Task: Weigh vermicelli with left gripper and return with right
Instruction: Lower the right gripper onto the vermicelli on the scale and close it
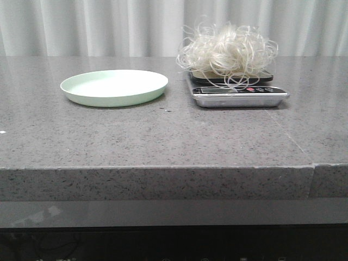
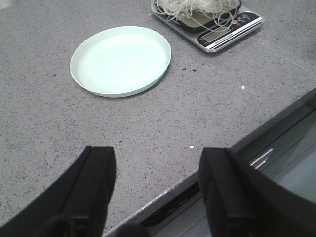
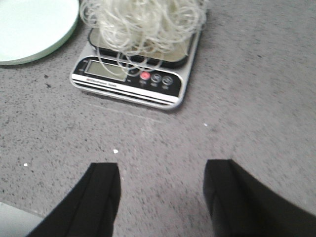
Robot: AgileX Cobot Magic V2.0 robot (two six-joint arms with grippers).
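Note:
The vermicelli [image 1: 228,51] is a fluffy white tangle lying on a silver kitchen scale [image 1: 239,95] at the back right of the table. It also shows in the left wrist view [image 2: 192,7] and the right wrist view [image 3: 143,22]. The pale green plate [image 1: 114,87] sits empty to the scale's left. My left gripper [image 2: 157,163] is open and empty over the table's front edge, well short of the plate [image 2: 121,59]. My right gripper [image 3: 162,177] is open and empty above bare table, short of the scale [image 3: 133,81]. Neither gripper shows in the front view.
The grey speckled stone table [image 1: 163,136] has a seam at the right [image 1: 314,168]. A white curtain [image 1: 109,27] hangs behind. Small white crumbs [image 3: 115,151] lie on the table in front of the scale.

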